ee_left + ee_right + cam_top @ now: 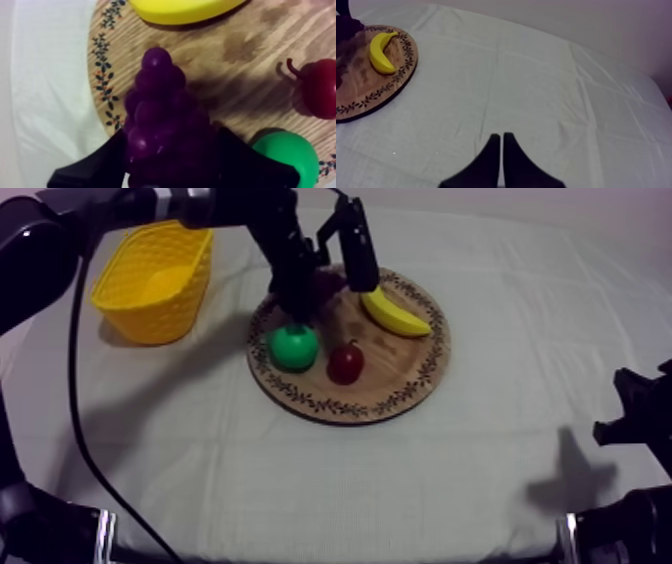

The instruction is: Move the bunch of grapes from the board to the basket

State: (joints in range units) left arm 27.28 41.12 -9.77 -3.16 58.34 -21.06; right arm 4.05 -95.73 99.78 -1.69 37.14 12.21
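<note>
The left gripper [171,136] is seen clamped on the bunch of grapes [157,107]: its two black fingers [95,167] are spread just wide enough to take the bunch, one pressed to each flank, with purple grapes filling the gap between them. The bunch is placed over the wooden board [240,60], close to its patterned rim, tapered end pointing toward the banana [185,10]. Whether it is resting on the wood or just clear of it cannot be made out. The thick end of the bunch is hidden behind the fingers, and from above most of it is covered by the arm, so only a dark patch is seen there. On the board, the banana lies near the rim beyond the bunch's tip, cut off at the picture's edge. The small red fruit [320,92] and a green fruit [290,155] are set toward the board's middle, both partly cut off as well. The yellow basket [155,283] is found off the board, well apart from it on the cloth [536,90]. Away from the board on its other side, the right gripper [501,142] is held closed on nothing, fingers together in a narrow wedge above bare cloth.
</note>
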